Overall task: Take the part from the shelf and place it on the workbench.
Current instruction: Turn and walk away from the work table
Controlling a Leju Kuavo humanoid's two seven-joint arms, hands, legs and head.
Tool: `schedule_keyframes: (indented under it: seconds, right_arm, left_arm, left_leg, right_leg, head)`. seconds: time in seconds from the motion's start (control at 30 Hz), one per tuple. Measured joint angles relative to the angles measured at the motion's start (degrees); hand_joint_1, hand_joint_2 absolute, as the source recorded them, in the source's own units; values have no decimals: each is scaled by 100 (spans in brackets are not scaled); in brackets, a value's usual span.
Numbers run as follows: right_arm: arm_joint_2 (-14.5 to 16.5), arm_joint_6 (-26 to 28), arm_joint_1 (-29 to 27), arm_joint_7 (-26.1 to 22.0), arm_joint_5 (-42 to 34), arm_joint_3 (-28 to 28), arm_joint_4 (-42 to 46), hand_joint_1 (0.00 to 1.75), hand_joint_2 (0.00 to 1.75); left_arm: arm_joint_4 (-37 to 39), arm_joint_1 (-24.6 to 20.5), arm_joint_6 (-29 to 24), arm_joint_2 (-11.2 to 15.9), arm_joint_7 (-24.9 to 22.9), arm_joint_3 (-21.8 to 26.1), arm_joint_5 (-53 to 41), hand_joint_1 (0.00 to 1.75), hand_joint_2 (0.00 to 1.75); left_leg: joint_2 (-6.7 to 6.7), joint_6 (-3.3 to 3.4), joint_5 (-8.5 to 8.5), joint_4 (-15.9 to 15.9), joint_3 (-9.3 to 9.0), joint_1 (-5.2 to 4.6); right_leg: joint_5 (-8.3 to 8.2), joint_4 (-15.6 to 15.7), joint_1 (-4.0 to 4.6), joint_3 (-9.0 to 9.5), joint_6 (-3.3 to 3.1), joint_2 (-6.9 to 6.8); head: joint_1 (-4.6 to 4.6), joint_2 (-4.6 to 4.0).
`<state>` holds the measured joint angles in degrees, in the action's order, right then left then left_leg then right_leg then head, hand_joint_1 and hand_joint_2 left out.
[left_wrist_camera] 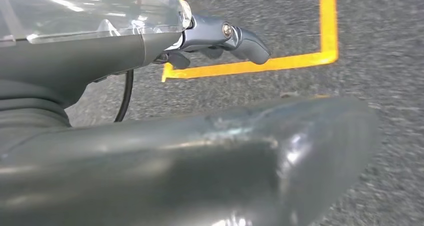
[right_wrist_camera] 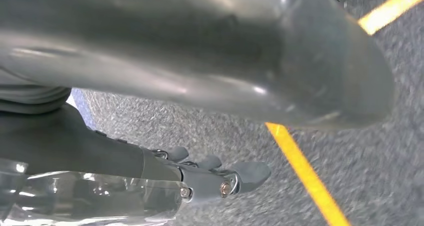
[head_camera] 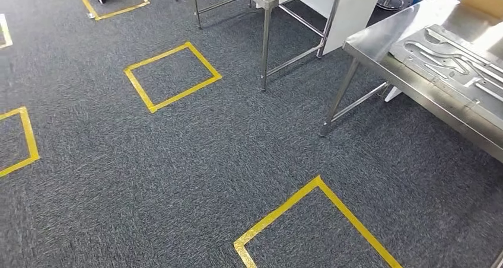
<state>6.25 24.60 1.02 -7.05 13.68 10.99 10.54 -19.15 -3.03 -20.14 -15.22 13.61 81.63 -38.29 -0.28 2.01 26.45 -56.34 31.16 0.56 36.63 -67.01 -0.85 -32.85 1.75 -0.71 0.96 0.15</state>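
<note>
A grey metal part (head_camera: 454, 63) with curved cut-outs lies on the steel workbench (head_camera: 379, 54), cut off at the frame's right edge. Left hand (left_wrist_camera: 220, 38) and right hand (right_wrist_camera: 215, 178) hang over carpet (thumbs hide much); fingers extended, holding nothing visible.

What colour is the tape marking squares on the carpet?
Yellow tape squares on dark grey carpet, clearest in the head view.

The head view looks from high, forward and down, over the carpet (head_camera: 178, 161) with yellow tape squares (head_camera: 172, 75) — the steel tabletop (head_camera: 379, 48) at right. Each wrist view sits close behind its own hand (left_wrist_camera: 220, 36) (right_wrist_camera: 215, 178) — all views share carpet and tape.
</note>
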Motion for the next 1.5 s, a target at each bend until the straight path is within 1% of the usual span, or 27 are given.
schedule_keyframes:
  seconds: [0.03,0.07,0.1,0.17,0.2,0.27,0.33,0.4,0.47,0.53,0.57,0.6,0.67,0.73,0.8,0.87,0.93,1.0,1.07,1.1,1.13,1.17,1.23,1.3,1.37,1.43,1.5]
  right_arm:
    - [-3,-20,-5,1,7,0,-1,0,0]
    - [-6,-33,-10,2,13,-1,-1,0,0]
    - [-10,-43,-12,3,21,-1,-1,0,0]
    - [-21,-52,-14,11,37,-1,-1,0,0]
    - [-27,-56,-19,17,45,0,-4,0,0]
    - [-36,-63,-19,28,61,-1,-11,0,0]
    - [-37,-70,-1,38,72,-1,-14,0,0]
    - [-32,-77,7,47,76,-1,-14,0,0]
    - [-34,-80,-18,53,77,0,-14,0,0]
    - [-42,-80,-46,52,79,1,-15,0,0]
    - [-43,-80,-52,51,81,1,-15,0,0]
    - [-44,-80,-51,48,83,1,-15,0,0]
    - [-44,-80,-40,40,87,1,-14,0,0]
    - [-44,-80,-35,35,90,1,-14,0,0]
    - [-45,-80,-27,36,95,1,-14,0,0]
    - [-46,-79,6,43,97,1,-14,0,0]
    - [-52,-76,16,57,97,2,-13,0,0]
    - [-57,-76,-4,68,97,3,-14,0,0]
    - [-57,-77,-19,73,97,3,-15,0,0]
    - [-57,-78,-25,73,97,3,-16,0,0]
    - [-57,-79,-28,75,97,4,-16,0,0]
    - [-58,-82,-30,77,98,4,-16,0,0]
    - [-61,-92,-44,84,100,5,-21,0,0]
    - [-61,-102,-45,87,107,4,-27,0,0]
    - [-57,-109,-24,89,111,4,-29,0,0]
    - [-51,-112,-19,93,113,5,-29,0,0]
    - [-52,-112,-41,102,117,6,-30,0,0]
  left_arm:
    - [0,0,-14,-1,-28,1,-3,0,0]
    - [0,1,-26,-2,-49,1,-5,0,0]
    - [0,1,-37,-3,-62,2,-7,0,0]
    - [0,-2,-44,-9,-78,3,-5,0,0]
    - [0,-6,-44,-11,-80,3,-3,0,0]
    - [0,-11,-43,-13,-82,3,3,0,0]
    - [0,-7,-43,-12,-80,4,7,0,0]
    - [0,-4,-44,-10,-78,5,9,0,0]
    - [0,-12,-48,-8,-78,5,10,0,0]
    - [0,-15,-60,-7,-80,5,11,0,0]
    - [0,-13,-69,-6,-82,5,11,0,0]
    - [0,-12,-77,-6,-84,5,11,0,0]
    - [0,-12,-86,-6,-78,5,11,0,0]
    - [0,-21,-86,-5,-46,5,19,0,0]
    - [0,-23,-87,-3,-5,6,38,0,0]
    - [0,-12,-96,-4,19,9,56,0,0]
    - [0,-13,-116,-9,41,11,67,0,0]
    - [0,-22,-138,-13,72,11,70,0,0]
    - [0,-21,-152,-13,91,11,70,0,0]
    - [0,-20,-156,-13,92,11,70,0,0]
    - [0,-20,-157,-13,92,11,70,0,0]
    - [0,-21,-157,-14,92,11,70,0,0]
    - [0,-26,-158,-15,91,11,70,0,0]
    - [0,-28,-162,-14,86,11,71,0,0]
    - [0,-19,-164,-12,78,14,73,0,0]
    - [0,-19,-167,-11,69,16,76,0,0]
    - [0,-29,-172,-10,50,16,78,0,0]
  left_leg:
    - [-66,4,-2,-6,12,-4]
    - [-138,4,-3,-16,19,-8]
    - [-217,2,-1,-27,20,-9]
    - [-377,-15,9,-56,16,-7]
    - [-450,-38,19,-83,26,-16]
    - [-570,-105,26,-123,67,-30]
    - [-678,-182,7,-123,109,-21]
    - [-572,-239,85,-236,170,-10]
    - [-251,-275,408,-767,406,-11]
    - [-58,-306,775,-1548,764,2]
    - [-28,-314,845,-1791,866,9]
    - [-9,-314,805,-1818,861,13]
    - [90,-285,474,-1204,508,8]
    - [328,-227,217,-415,88,-32]
    - [412,-177,173,-137,-32,-80]
    - [279,-123,132,-96,-28,-77]
    - [162,-51,74,-27,-52,-48]
    - [50,-8,43,-3,-49,-37]
    - [-87,0,38,-14,-33,-41]
    - [-167,-3,40,-24,-32,-42]
    - [-252,-10,45,-39,-35,-39]
    - [-338,-24,54,-59,-40,-35]
    - [-490,-76,82,-122,-18,-33]
    - [-605,-148,89,-166,38,-37]
    - [-693,-224,76,-172,86,-21]
    - [-468,-277,184,-340,177,-21]
    - [-120,-310,499,-901,435,-25]
  right_leg:
    - [123,-358,0,-190,8,38]
    - [133,-555,-1,-308,12,50]
    - [27,-546,-3,-329,12,60]
    - [-420,90,-20,-71,-3,159]
    - [-586,469,-30,88,-15,291]
    - [-718,893,-39,255,-53,475]
    - [-716,927,-25,263,-116,426]
    - [-739,958,-26,281,-205,282]
    - [-747,981,-20,288,-285,113]
    - [-736,980,10,280,-318,-49]
    - [-731,979,22,279,-323,-132]
    - [-724,978,30,282,-323,-212]
    - [-706,977,38,309,-309,-355]
    - [-675,970,60,348,-266,-474]
    - [-653,965,74,374,-211,-580]
    - [-634,967,62,398,-148,-634]
    - [-467,780,36,330,-96,-400]
    - [-88,131,8,21,-76,-70]
    - [158,-553,0,-330,-61,32]
    - [111,-644,-2,-391,-56,44]
    - [-57,-499,-7,-339,-53,62]
    - [-295,-168,-20,-200,-53,119]
    - [-621,540,-54,104,-64,387]
    - [-663,807,-59,203,-97,547]
    - [-680,827,-42,201,-162,434]
    - [-698,860,-34,220,-250,280]
    - [-695,878,-7,235,-321,111]
  head:
    - [-2,0]
    - [-2,0]
    - [-2,0]
    - [-4,0]
    - [-8,0]
    - [-10,0]
    - [-5,0]
    - [6,0]
    - [44,0]
    - [73,0]
    - [73,0]
    - [74,0]
    - [75,0]
    - [70,0]
    - [65,0]
    - [66,0]
    - [52,1]
    - [29,1]
    - [21,1]
    - [21,1]
    - [20,1]
    - [17,1]
    - [12,0]
    - [9,0]
    - [8,0]
    - [38,0]
    - [77,0]
